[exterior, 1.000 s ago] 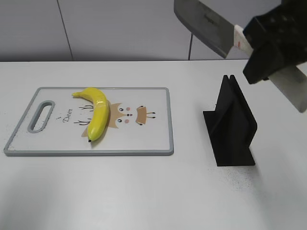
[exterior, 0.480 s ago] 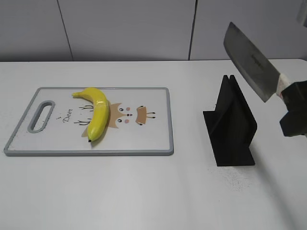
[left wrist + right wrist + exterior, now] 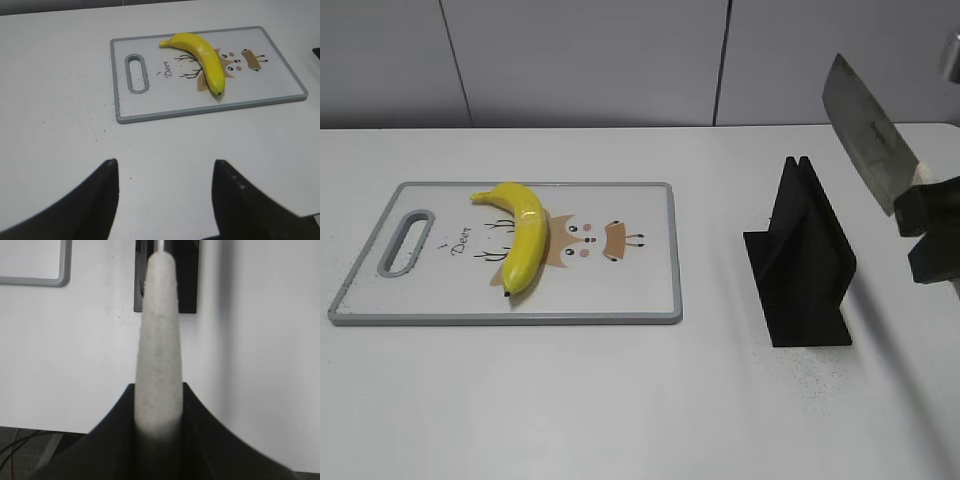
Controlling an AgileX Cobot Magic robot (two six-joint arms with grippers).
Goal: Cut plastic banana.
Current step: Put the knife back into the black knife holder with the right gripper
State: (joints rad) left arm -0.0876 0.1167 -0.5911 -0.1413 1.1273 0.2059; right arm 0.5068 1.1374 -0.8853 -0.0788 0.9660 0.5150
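The plastic banana [image 3: 522, 234] lies whole on a white cutting board [image 3: 640, 290] with a grey rim and a deer drawing; both show in the left wrist view, banana [image 3: 202, 50] and board [image 3: 280, 80]. My right gripper [image 3: 932, 232] at the far right edge is shut on the pale handle [image 3: 159, 335] of a cleaver, whose blade [image 3: 868, 142] points up and left, above and right of the black knife stand. My left gripper [image 3: 164, 167] is open and empty over bare table, well short of the board.
A black slotted knife stand [image 3: 802, 255] sits on the white table right of the board; it shows at the top of the right wrist view [image 3: 187, 275]. A grey wall runs behind. The table's near edge shows under the right gripper.
The right gripper with the cleaver has moved from high above the stand down and to the right, to the frame's right edge. The banana and board have not moved.
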